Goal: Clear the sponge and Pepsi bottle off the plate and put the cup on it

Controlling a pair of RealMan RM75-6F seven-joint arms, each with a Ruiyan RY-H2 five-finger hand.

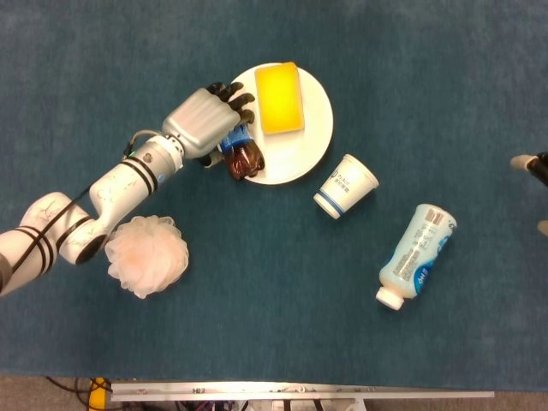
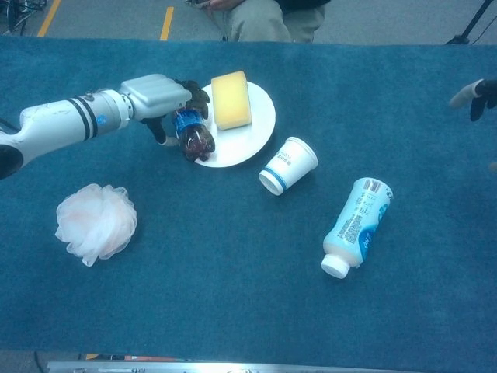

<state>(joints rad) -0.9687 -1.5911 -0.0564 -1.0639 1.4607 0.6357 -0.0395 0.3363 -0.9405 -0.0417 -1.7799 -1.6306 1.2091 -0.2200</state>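
Observation:
On the white plate (image 1: 301, 144) (image 2: 242, 141) lies a yellow sponge (image 1: 279, 98) (image 2: 231, 100) at the far side. My left hand (image 1: 204, 125) (image 2: 158, 96) grips the Pepsi bottle (image 1: 243, 159) (image 2: 195, 137) by its upper part, and the bottle's dark lower end hangs over the plate's left rim. The paper cup (image 1: 345, 186) (image 2: 287, 165) lies on its side on the cloth, just right of the plate. My right hand (image 1: 535, 168) (image 2: 475, 94) shows only partly at the far right edge, fingers apart and holding nothing.
A pale pink bath pouf (image 1: 146, 255) (image 2: 95, 223) sits near my left forearm. A white and blue lotion bottle (image 1: 417, 254) (image 2: 356, 225) lies on its side right of the cup. Blue cloth covers the table.

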